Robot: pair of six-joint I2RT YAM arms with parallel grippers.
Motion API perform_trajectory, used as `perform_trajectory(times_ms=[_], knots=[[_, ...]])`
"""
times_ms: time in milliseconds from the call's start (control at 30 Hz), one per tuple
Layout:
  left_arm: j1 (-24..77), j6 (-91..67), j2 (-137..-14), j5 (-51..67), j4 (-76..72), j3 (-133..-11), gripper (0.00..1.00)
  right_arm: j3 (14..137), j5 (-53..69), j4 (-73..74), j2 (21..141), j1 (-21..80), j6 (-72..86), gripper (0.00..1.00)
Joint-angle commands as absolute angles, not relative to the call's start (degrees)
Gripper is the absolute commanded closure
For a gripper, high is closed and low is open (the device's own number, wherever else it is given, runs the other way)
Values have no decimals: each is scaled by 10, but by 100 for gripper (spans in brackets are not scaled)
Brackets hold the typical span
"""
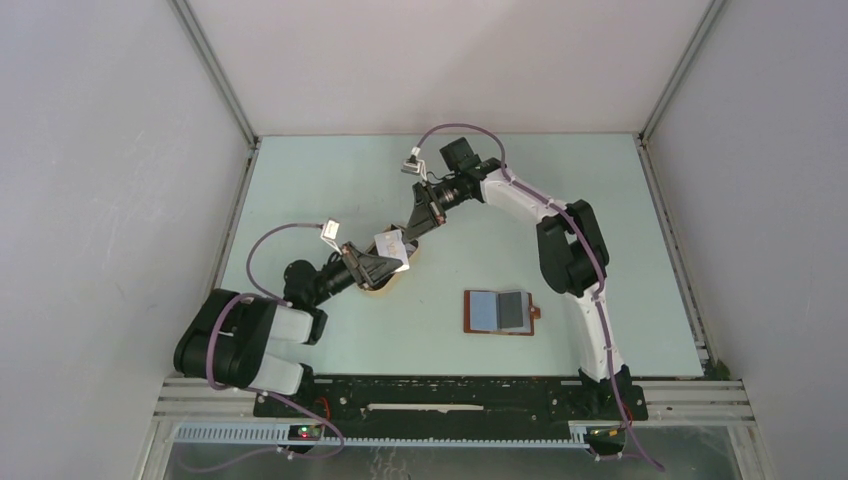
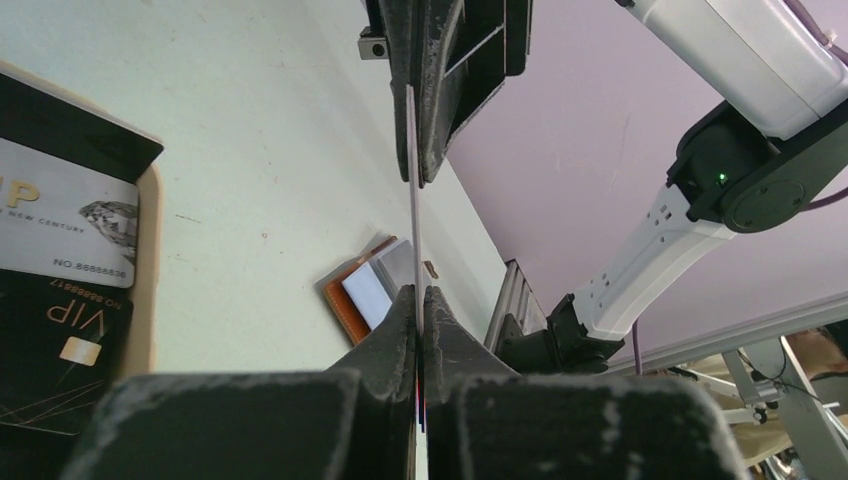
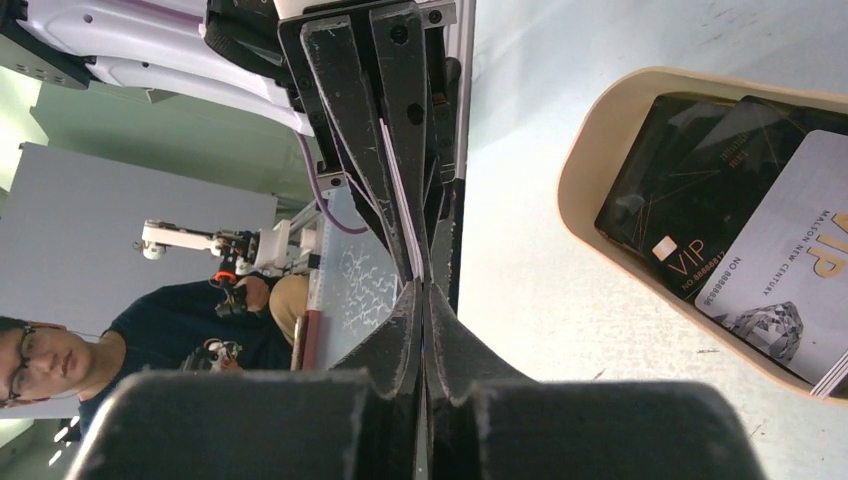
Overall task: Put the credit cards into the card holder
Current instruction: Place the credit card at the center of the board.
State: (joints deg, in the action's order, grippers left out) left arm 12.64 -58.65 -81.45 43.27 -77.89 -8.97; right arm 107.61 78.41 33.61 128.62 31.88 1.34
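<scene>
Looking down, the top camera shows the small reddish-brown leather card holder (image 1: pixel 500 312) lying open on the pale green bench (image 1: pixel 300 180), apart from both pincers, which the right wrist view misses. That view instead gives the oval tan tray (image 3: pixel 580 190) holding black and silver credit cards (image 3: pixel 700 235), mostly hidden under the arms from above. The left pincer (image 2: pixel 420 297) is clamped tight on one end of a thin whitish card (image 2: pixel 413 200) seen edge-on, and the right pincer (image 3: pixel 423 288) is closed on its opposite end, by the tray.

Credit cards (image 3: pixel 770 270) partly beyond right edge
</scene>
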Motion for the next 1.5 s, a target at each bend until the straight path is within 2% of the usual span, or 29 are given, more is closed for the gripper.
perform_trajectory(times_ms=[0,267,400,500,867,1000,1467], knots=[[113,-597,-824,448,-814,-108,99,1112,799,330,1304,327,22,100],[97,-605,-858,448,-816,-114,95,1139,797,328,1335,333,28,100],[83,-616,-876,437,-816,-117,83,1149,787,314,1349,331,42,100],[75,-623,-892,438,-818,-121,80,1161,781,301,1362,330,59,100],[38,-657,-935,424,-808,-141,77,1245,781,277,1434,327,118,100],[31,-663,-949,426,-808,-144,73,1269,787,267,1453,324,137,100],[20,-678,-968,421,-806,-141,68,1274,786,261,1463,305,137,100]])
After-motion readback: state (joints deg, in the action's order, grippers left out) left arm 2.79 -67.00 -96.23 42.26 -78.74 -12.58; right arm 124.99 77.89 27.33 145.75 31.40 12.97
